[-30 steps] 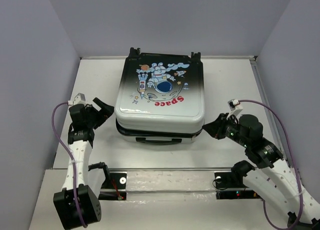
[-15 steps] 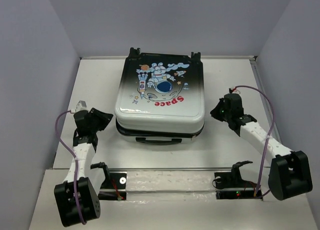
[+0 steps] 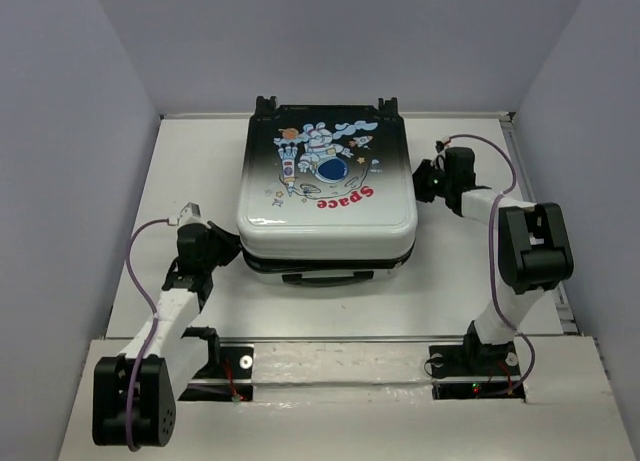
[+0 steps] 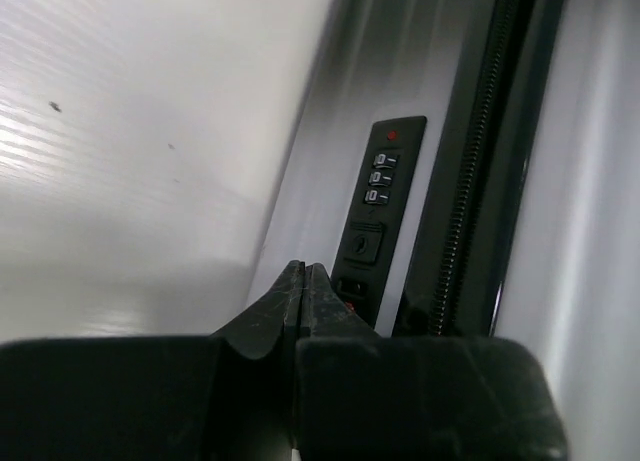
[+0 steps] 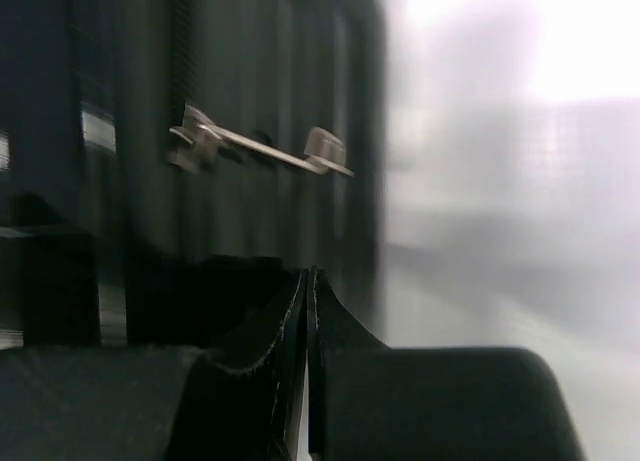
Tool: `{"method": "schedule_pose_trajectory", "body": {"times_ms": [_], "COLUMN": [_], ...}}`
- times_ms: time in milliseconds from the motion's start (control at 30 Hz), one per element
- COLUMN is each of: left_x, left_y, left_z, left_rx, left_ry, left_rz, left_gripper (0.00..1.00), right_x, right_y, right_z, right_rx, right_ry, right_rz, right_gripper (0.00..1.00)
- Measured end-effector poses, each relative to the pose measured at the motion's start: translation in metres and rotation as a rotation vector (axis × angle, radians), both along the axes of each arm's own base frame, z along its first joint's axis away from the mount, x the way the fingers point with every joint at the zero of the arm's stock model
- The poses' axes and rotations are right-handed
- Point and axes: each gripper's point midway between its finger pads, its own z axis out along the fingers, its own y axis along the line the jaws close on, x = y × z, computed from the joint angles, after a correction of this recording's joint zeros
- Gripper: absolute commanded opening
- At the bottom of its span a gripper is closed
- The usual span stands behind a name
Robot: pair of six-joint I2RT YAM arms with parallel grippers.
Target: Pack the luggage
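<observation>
The luggage [image 3: 325,196], a black-to-white hard-shell case with an astronaut and a red "Space" print, lies flat mid-table with its lid down. My left gripper [image 3: 232,253] is shut with nothing in it, its tips at the case's front left side. In the left wrist view the gripper [image 4: 304,267] points at the combination lock [image 4: 380,209] beside the zipper [image 4: 470,181]. My right gripper [image 3: 421,179], also shut and empty, sits against the case's right side. The right wrist view shows the gripper [image 5: 308,273] below a metal zipper pull [image 5: 255,147] on the dark shell.
Grey walls [image 3: 80,131] close in the white table [image 3: 190,171] on the left, back and right. A metal rail [image 3: 340,361] with both arm bases runs along the near edge. The case's carry handle [image 3: 325,278] faces the rail.
The left gripper has shut and moved in to the case's front left side. The right arm swung back to the case's right side. The case has shifted slightly right.
</observation>
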Motion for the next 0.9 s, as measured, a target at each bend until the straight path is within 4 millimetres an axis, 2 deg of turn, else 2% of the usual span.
{"method": "schedule_pose_trajectory", "body": {"times_ms": [200, 267, 300, 333, 367, 567, 733, 833, 900], "left_x": [-0.018, -0.025, -0.028, -0.03, -0.031, -0.039, -0.039, -0.035, -0.033], "left_y": [-0.027, -0.033, -0.035, -0.036, -0.037, -0.038, -0.036, -0.035, -0.04], "left_z": [0.001, 0.005, 0.007, 0.01, 0.012, 0.02, 0.044, 0.061, 0.075], "left_rx": [0.013, 0.008, 0.004, 0.002, 0.003, 0.032, 0.058, 0.061, 0.049], "left_ry": [-0.014, -0.032, -0.036, -0.043, -0.05, -0.066, -0.097, -0.129, -0.166], "left_rz": [-0.054, -0.064, -0.067, -0.069, -0.066, -0.065, -0.064, -0.061, -0.073], "left_gripper": [0.06, 0.06, 0.06, 0.06, 0.06, 0.06, 0.06, 0.06, 0.06], "right_x": [0.072, 0.088, 0.094, 0.098, 0.1, 0.106, 0.098, 0.088, 0.077], "right_y": [0.004, 0.012, 0.015, 0.017, 0.018, 0.017, 0.0, -0.012, -0.02], "right_z": [0.047, 0.052, 0.052, 0.051, 0.05, 0.045, 0.049, 0.081, 0.129], "right_rx": [0.068, 0.101, 0.114, 0.123, 0.133, 0.137, 0.109, 0.094, 0.078], "right_ry": [-0.134, -0.149, -0.148, -0.143, -0.138, -0.084, -0.031, -0.059, -0.153], "right_rz": [0.042, 0.066, 0.075, 0.077, 0.079, 0.066, 0.028, 0.015, 0.022], "right_gripper": [0.18, 0.27, 0.35, 0.35, 0.43, 0.62, 0.77, 0.78, 0.74]}}
